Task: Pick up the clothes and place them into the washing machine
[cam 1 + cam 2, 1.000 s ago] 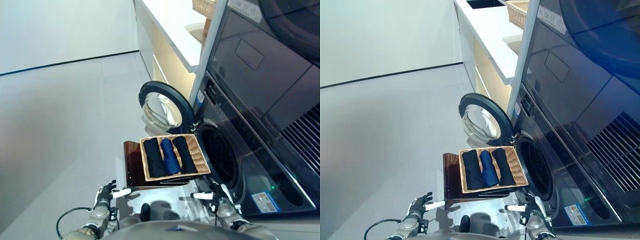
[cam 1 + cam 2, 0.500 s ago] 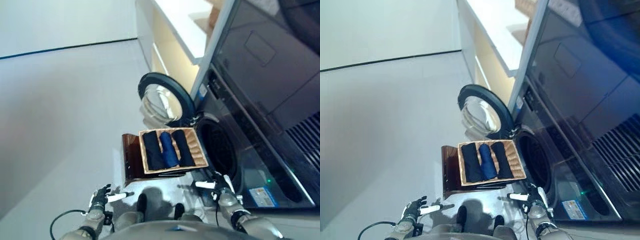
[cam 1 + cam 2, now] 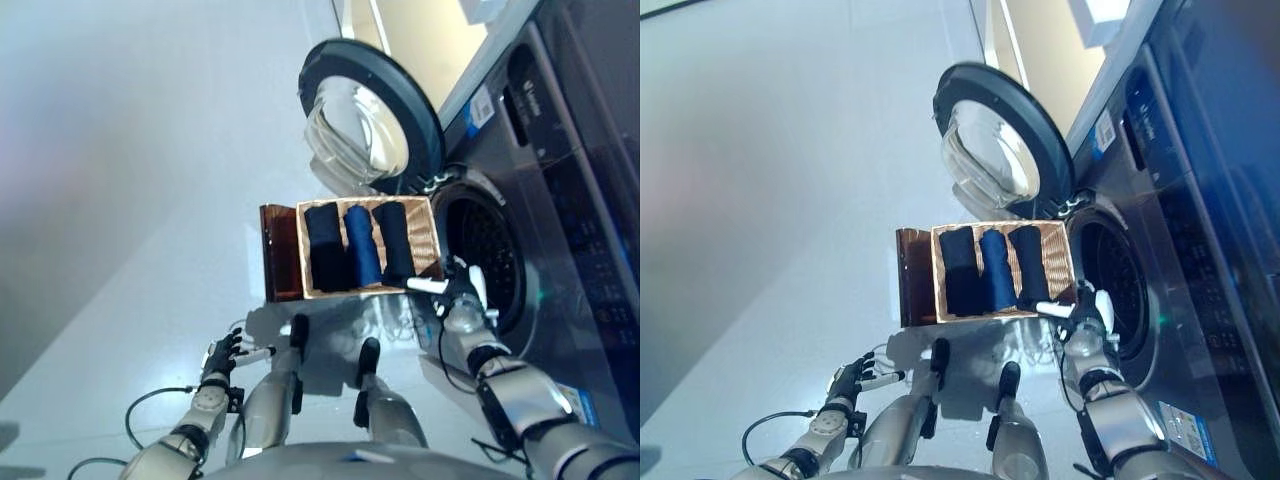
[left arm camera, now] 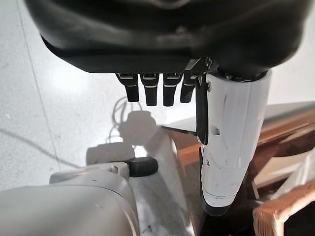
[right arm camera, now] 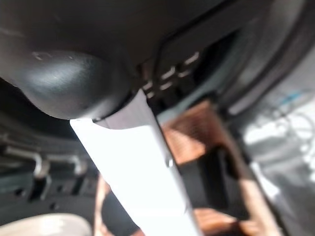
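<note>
A shallow wicker basket (image 3: 428,236) rests on a low dark brown box (image 3: 280,255) in front of the washing machine's open drum (image 3: 492,265). In the basket lie rolled clothes: a black roll (image 3: 325,247), a blue roll (image 3: 362,245) and another black roll (image 3: 396,240). My right hand (image 3: 457,297) is open, and its white-covered thumb (image 3: 428,286) points at the basket's near corner on the drum side. It holds nothing. My left hand (image 3: 224,355) is open and empty, low above the floor, left of and below the box. The box also shows in the left wrist view (image 4: 288,125).
The machine's round door (image 3: 372,122) stands swung open behind the basket, to the left of the drum. The dark machine front (image 3: 575,200) fills the right side. Pale floor (image 3: 130,170) stretches to the left.
The whole picture has shifted, so the camera has tilted down and nearer. My right hand has moved to the basket's corner by the drum. The clothes lie as before.
</note>
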